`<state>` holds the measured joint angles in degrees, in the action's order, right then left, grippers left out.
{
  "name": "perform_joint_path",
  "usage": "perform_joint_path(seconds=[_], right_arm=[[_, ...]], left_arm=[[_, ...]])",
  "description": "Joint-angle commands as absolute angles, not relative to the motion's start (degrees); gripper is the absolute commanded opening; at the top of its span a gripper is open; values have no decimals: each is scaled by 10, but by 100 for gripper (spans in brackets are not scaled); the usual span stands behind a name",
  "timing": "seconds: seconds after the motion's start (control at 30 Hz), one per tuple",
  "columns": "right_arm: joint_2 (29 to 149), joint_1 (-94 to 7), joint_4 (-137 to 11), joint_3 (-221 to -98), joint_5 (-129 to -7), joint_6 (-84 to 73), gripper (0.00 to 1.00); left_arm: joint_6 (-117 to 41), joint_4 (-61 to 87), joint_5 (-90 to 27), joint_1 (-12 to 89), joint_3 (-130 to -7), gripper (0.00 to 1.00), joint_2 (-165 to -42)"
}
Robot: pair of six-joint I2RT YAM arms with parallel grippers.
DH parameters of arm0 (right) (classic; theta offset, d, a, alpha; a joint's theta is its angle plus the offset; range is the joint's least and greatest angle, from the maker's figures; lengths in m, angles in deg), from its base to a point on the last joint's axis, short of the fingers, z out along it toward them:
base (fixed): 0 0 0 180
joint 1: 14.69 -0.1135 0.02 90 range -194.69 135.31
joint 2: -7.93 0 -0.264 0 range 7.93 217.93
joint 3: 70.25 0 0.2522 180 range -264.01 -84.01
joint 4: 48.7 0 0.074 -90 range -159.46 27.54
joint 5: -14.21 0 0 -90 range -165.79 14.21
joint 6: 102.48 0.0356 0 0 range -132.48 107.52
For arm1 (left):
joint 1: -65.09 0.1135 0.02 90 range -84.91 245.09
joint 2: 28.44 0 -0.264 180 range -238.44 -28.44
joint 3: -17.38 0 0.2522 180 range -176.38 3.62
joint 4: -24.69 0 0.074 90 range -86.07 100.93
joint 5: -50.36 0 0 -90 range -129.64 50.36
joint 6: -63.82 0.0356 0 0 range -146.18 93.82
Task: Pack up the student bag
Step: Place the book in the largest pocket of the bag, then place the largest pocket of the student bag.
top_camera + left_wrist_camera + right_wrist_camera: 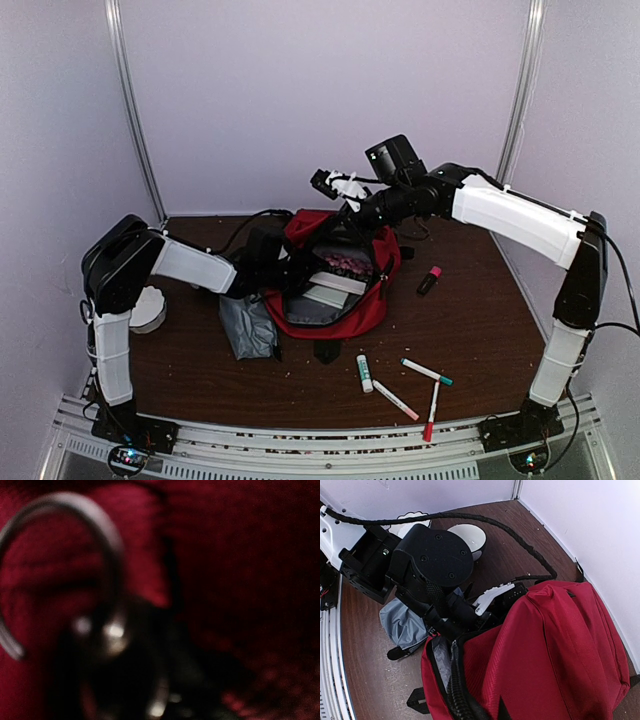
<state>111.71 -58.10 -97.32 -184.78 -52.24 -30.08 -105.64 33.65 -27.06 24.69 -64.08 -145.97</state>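
Student bag (350, 315) sits mid-tabletop (490, 330), unzipped, mouth up. Left pincer (500, 600) is at the bag's left rim (its wrist view is just red blur), can't tell if clenched or released. Right pincer (338, 186) is clenched, raised over the bag's far edge; can't tell whether it grips anything. Grey pouch (245, 325) touches the bag's left side.

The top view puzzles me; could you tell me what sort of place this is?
Probably a robot test booth: plain white walls enclose a brown table, two arms are bolted at its near edge, and a red backpack sits by loose markers.
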Motion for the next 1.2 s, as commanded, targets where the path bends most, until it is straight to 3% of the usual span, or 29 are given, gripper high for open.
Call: perform_joint_path(seconds=[0.0, 0.27, 0.3, 0.33, 0.37, 0.8, 1.0, 1.17], right_arm=[[1104, -582, -955, -1847, -518, -299, 0], [1098, -582, -955, -1840, -531, -311, 0], [1098, -582, -954, -1840, -530, -311, 0], [1096, -582, -953, -1838, -530, -310, 0], [1095, -582, -952, -1837, -530, -310, 0], [1081, -577, -942, -1793, -515, -318, 0], [1084, -576, -926, -1762, -506, -322, 0], [1102, -577, -937, -1758, -483, -334, 0]], left_arm=[[-1014, 260, -291, 241, -670, 63, -1427], [-986, 144, -315, 224, -681, 73, -1391], [-985, 138, -319, 221, -678, 78, -1385], [-985, 133, -324, 218, -675, 95, -1376], [-985, 126, -327, 216, -674, 97, -1371], [-905, 13, -367, 165, -561, 98, -1202], [-805, -167, -531, 139, -536, 98, -1087], [-799, -221, -587, 143, -491, 98, -1024]])
